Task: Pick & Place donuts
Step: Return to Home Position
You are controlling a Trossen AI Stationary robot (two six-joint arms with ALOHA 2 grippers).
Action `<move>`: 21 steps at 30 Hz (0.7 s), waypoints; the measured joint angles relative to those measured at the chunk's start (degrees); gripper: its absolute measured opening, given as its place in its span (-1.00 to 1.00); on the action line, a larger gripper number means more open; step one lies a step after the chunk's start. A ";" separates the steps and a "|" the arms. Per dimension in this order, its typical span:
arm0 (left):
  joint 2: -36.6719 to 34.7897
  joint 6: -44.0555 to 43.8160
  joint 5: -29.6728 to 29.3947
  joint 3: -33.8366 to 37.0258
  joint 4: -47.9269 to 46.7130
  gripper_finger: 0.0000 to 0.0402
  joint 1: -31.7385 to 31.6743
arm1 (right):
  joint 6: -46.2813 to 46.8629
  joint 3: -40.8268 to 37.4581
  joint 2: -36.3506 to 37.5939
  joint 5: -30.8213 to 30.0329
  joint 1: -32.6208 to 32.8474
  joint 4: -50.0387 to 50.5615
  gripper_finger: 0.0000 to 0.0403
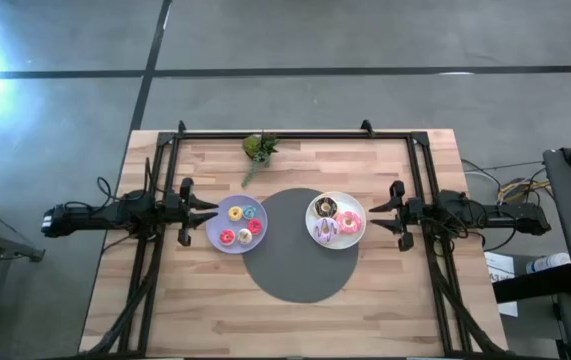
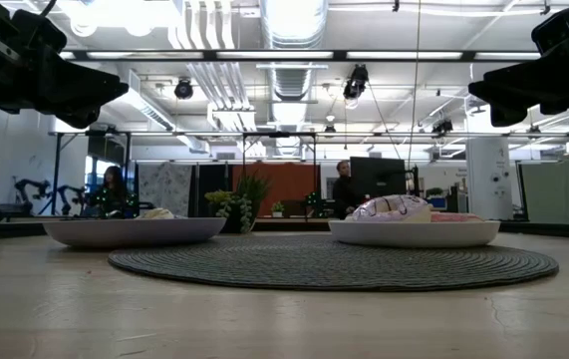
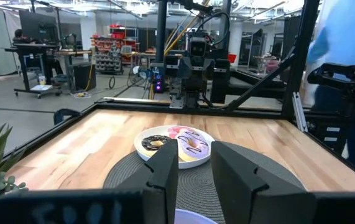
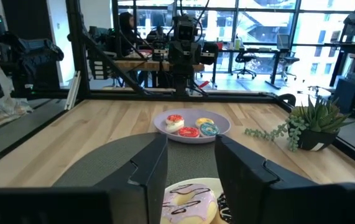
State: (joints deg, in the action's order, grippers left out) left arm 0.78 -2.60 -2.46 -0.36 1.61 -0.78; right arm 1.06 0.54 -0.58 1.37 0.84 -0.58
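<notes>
The small donuts [image 1: 249,212] lie close together on the lavender plate [image 1: 217,224]. Three big donuts [image 1: 349,221] lie on the white plate [image 1: 337,246]. Both plates sit on the edges of the grey mat [image 1: 300,265].

I think these toys are light and hard, and maybe a bit slippery. I would pinch one across its ring from above. Most donuts lie flat with the hole up, but the big purple one leans on its neighbour. They are round, so no side is longer.

My left gripper [image 3: 194,152] hangs just beside the lavender plate, fingers apart, holding nothing. My right gripper [image 4: 191,146] hangs just beside the white plate, also apart and empty.
</notes>
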 joint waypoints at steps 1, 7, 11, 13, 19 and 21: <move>0.00 0.00 0.00 0.00 0.00 -0.65 0.00 | 0.00 0.00 0.01 0.01 0.00 0.00 -0.37; 0.02 0.00 0.02 0.00 0.00 -0.65 0.02 | 0.00 0.00 0.02 0.01 0.00 0.00 -0.33; 0.01 -0.02 0.03 0.00 0.00 -0.65 0.01 | 0.00 0.00 0.02 -0.01 0.00 0.00 -0.34; 0.00 0.00 0.02 0.00 0.00 -0.65 0.00 | 0.00 0.00 0.02 0.01 0.00 0.00 -0.35; 0.01 0.00 0.04 0.00 0.01 -0.65 0.01 | 0.00 0.00 0.02 0.01 0.00 0.00 -0.39; 0.02 0.01 0.04 0.02 0.02 -0.65 0.00 | 0.00 0.00 0.02 -0.01 0.00 0.00 -0.39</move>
State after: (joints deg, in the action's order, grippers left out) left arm 0.80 -2.59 -2.42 -0.34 1.63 -0.78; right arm 1.06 0.54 -0.56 1.37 0.84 -0.58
